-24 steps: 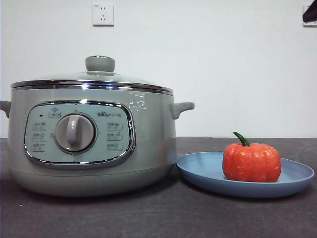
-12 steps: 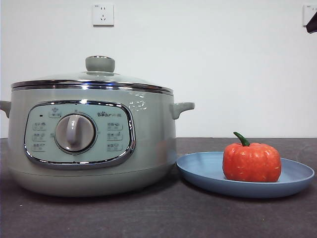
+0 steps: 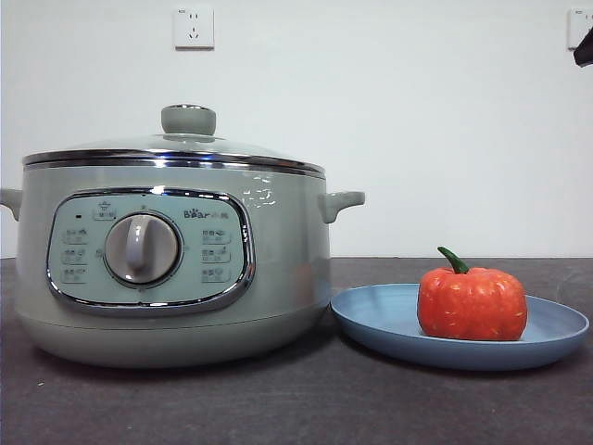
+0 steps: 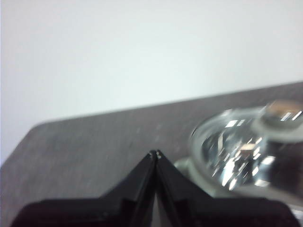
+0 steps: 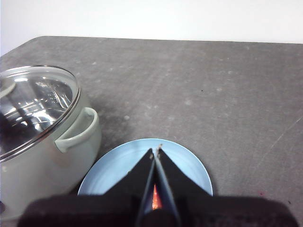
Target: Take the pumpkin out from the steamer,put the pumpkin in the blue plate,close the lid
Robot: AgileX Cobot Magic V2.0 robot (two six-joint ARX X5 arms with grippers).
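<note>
White wall behind the dark counter (image 3: 278, 408); pumpkin (image 3: 472, 303) sits in the blue plate (image 3: 380, 315), lid (image 3: 176, 148) closes the steamer (image 3: 278, 269); left claw (image 4: 155, 153) and right claw (image 5: 156, 150) clenched, empty; a careless retreat might nudge the plate.

Plain white wall (image 3: 417, 130), white socket (image 3: 194, 27), seemingly dark grey table (image 3: 278, 403).

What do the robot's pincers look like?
Both are black. The left pincer and the right pincer each have two flat jaws that narrow to thin tips, widening into a chunky black base. No cables or markings show. The front view shows only a black tip.
</note>
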